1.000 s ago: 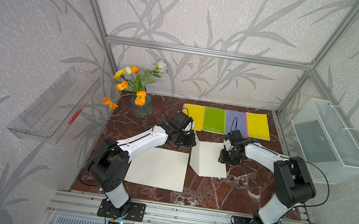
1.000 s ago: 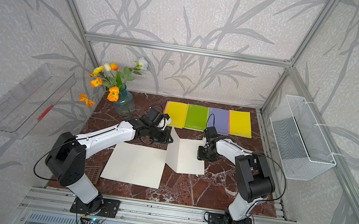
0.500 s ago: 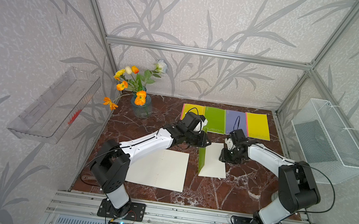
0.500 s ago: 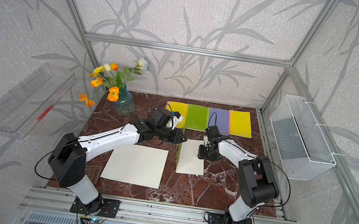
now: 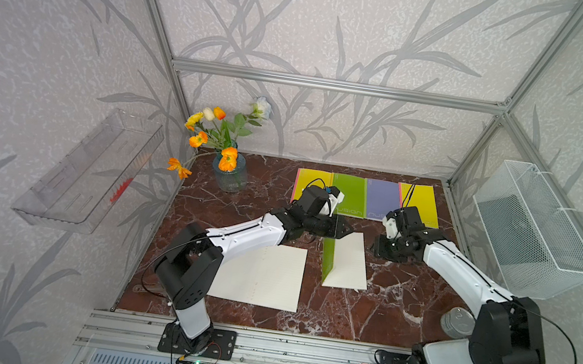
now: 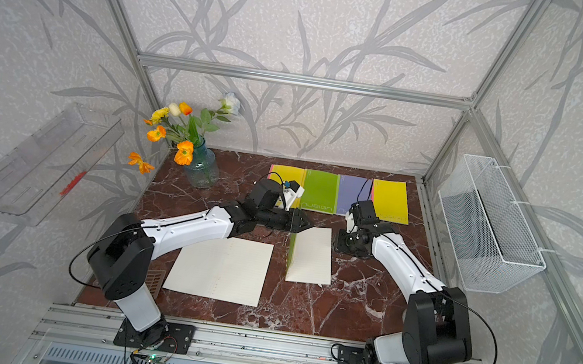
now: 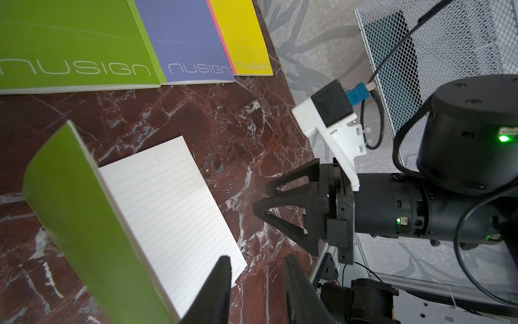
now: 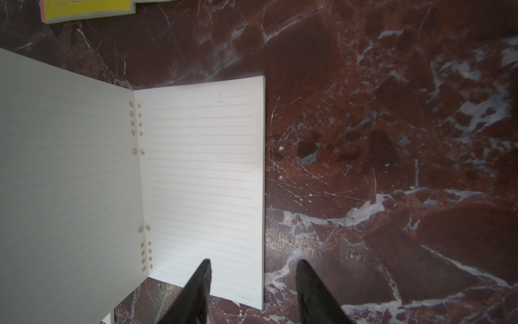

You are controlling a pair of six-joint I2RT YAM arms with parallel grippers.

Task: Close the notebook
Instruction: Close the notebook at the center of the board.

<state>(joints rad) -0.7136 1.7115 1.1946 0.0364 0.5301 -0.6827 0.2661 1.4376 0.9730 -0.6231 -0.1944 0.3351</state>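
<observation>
As it stands, notebook (image 5: 347, 256): green cover upright, on bench (image 5: 341, 313).
Left gripper (image 7: 256, 259): parted, empty.
Right gripper (image 8: 253, 262): parted, empty.

Left arm (image 5: 244, 230) hides far left corner of flat open notebook (image 5: 261, 275) and far end of raised green cover (image 5: 327, 257). Right arm (image 5: 462, 276) half-covers a grey round thing (image 5: 454, 322), too unclear to name. Right wrist view: cover's inner page (image 8: 64, 182) is cut off at frame edge.
</observation>
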